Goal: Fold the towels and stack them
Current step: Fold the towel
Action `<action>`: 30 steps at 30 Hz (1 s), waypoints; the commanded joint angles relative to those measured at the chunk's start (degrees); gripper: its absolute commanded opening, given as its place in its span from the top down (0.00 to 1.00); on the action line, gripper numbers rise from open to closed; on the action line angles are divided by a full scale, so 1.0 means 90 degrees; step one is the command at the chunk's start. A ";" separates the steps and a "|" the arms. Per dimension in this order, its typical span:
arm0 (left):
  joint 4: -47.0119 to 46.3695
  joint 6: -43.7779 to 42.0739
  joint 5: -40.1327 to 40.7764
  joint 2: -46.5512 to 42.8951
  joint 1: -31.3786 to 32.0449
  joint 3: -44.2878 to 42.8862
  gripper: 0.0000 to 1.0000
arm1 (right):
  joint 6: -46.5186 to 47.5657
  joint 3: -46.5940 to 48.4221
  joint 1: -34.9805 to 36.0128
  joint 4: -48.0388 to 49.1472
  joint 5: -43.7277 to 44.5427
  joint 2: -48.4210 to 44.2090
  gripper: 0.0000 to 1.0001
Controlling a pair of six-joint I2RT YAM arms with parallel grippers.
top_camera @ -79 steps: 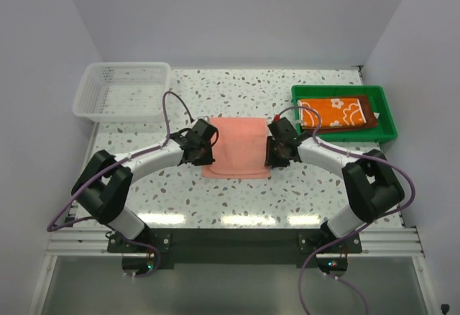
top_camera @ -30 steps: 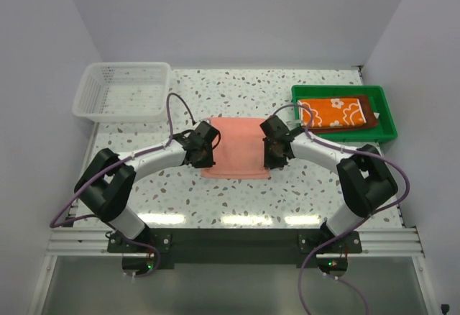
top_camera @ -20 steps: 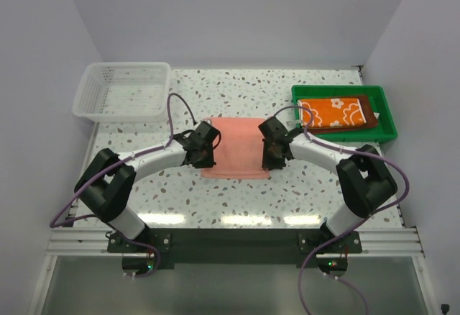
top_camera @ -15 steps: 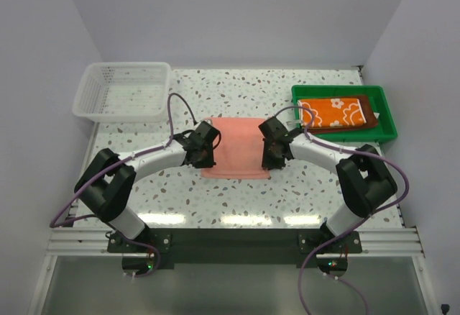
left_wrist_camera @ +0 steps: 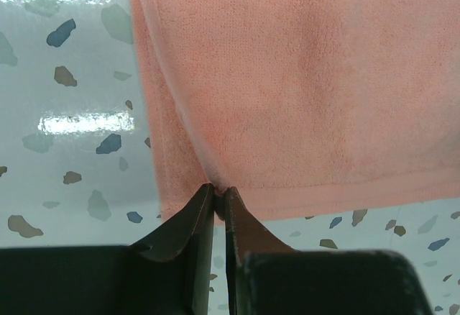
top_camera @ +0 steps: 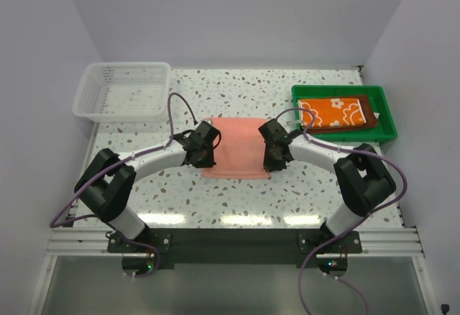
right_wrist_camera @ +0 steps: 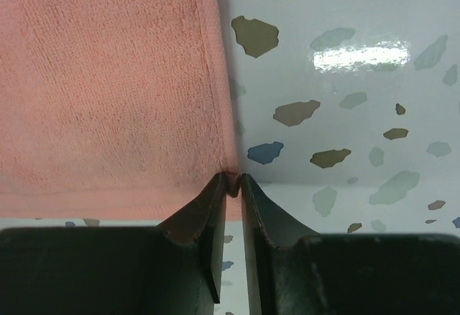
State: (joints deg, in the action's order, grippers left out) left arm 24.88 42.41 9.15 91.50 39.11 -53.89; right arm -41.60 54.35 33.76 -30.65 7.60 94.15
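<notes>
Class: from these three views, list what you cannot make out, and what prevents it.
- Top view: where the left gripper and right gripper pinch the salmon towel; their own wrists cover the fingertips.
- Both wrist views: the towel's far edge, cut off by the frame.
- Top view: how many towels lie under the orange towel in the green tray; it covers all but a dark edge.

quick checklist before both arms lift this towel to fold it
1. left gripper shut on the salmon towel at its edge: ok
2. right gripper shut on the opposite edge, near a corner: ok
3. towel lying flat on the table: ok
4. only one layer pinched on each side: cannot tell
5. orange towel lying flat in the green tray, ready for another on top: ok
</notes>
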 commanded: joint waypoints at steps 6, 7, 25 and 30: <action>-0.0157 -0.0074 -0.0020 -0.0167 0.0029 -0.0009 0.93 | -0.0094 0.0094 0.0097 0.0057 0.0142 -0.0021 0.98; -0.0148 -0.0074 -0.0020 -0.0167 0.0029 -0.0009 0.93 | -0.0075 0.0114 0.0106 0.0027 0.0152 -0.0022 0.99; 0.0944 -0.0269 0.0614 -0.0225 0.0019 -0.0700 0.98 | 0.0492 0.0963 0.0194 -0.0920 0.0445 -0.0509 1.00; 0.1259 -0.0162 0.0693 -0.0850 0.0029 -0.0596 0.98 | 0.0619 0.0740 0.0204 -0.1028 0.0240 -0.1221 1.00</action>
State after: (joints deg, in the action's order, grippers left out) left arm 32.95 40.93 13.34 89.06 39.13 -58.39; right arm -37.43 60.62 35.35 -38.24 9.52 88.31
